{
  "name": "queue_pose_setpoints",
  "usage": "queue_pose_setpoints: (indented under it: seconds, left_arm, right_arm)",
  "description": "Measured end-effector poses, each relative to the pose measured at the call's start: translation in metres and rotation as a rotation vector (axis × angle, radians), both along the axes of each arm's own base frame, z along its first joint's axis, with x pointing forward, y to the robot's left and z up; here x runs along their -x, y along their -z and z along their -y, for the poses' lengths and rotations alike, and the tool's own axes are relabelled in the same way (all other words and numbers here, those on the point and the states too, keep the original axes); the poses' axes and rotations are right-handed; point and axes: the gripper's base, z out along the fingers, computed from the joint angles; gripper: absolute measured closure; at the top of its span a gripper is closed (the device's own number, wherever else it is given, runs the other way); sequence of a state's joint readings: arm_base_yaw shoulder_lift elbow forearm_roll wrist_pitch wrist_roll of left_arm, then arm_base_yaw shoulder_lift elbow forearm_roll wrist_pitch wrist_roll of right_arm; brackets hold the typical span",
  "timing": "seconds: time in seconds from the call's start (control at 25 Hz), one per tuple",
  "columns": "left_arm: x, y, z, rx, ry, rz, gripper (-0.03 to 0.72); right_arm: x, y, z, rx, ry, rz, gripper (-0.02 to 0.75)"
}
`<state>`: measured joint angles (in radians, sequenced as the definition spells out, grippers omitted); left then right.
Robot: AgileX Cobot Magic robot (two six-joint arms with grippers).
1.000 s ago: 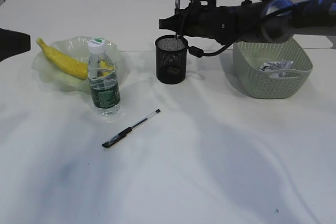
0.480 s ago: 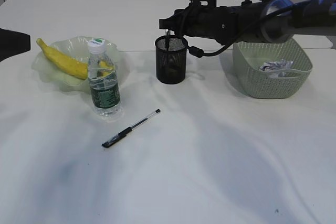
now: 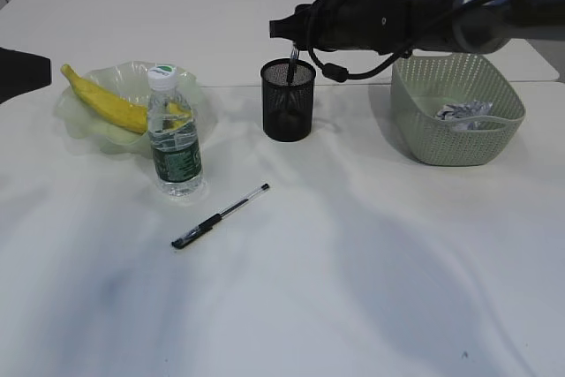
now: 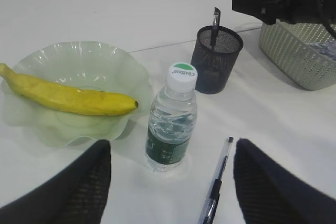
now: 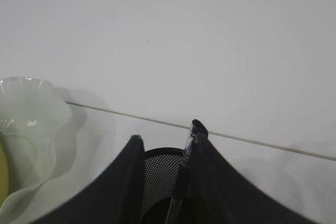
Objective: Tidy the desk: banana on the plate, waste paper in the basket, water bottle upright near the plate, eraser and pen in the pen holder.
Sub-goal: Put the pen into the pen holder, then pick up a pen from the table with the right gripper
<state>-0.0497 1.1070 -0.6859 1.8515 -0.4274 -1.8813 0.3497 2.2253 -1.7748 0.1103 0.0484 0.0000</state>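
Note:
My right gripper hovers just above the black mesh pen holder, open. A pen stands in the holder and leans on one finger only. A second pen lies on the table. The banana lies on the pale green plate. The water bottle stands upright beside the plate. Crumpled waste paper sits in the green basket. My left gripper is open off to the left, facing the bottle and the lying pen. I cannot make out the eraser.
A seam in the white table runs behind the plate and the holder. The right arm stretches from the right across the basket's back edge. The left arm shows only at the left border.
The right gripper opened and let go of the pen, which now stands in the holder. The right arm rose slightly. The left gripper stayed still.

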Motion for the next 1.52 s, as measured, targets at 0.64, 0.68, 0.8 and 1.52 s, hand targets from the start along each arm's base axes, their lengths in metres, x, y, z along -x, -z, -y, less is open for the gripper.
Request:
queue_pose_setpoints:
  seconds: [0.64,0.68,0.8,1.52]
  left_arm:
    - [0.000,0.000,0.000,0.000,0.000,0.000,0.174]
    - [0.000,0.000,0.000,0.000,0.000,0.000,0.174]
    - [0.000,0.000,0.000,0.000,0.000,0.000,0.174]
    - [0.000,0.000,0.000,0.000,0.000,0.000,0.174]
  right_arm:
    - [0.057,-0.079,0.016,0.115,-0.067,-0.281,0.500]
    - [0.061,-0.082,0.017,0.122,-0.070,-0.303,0.500]
    - [0.072,-0.088,0.021,0.154,-0.085,-0.374,0.500]
    - [0.122,-0.086,0.002,0.425,-0.407,-0.648,0.499]
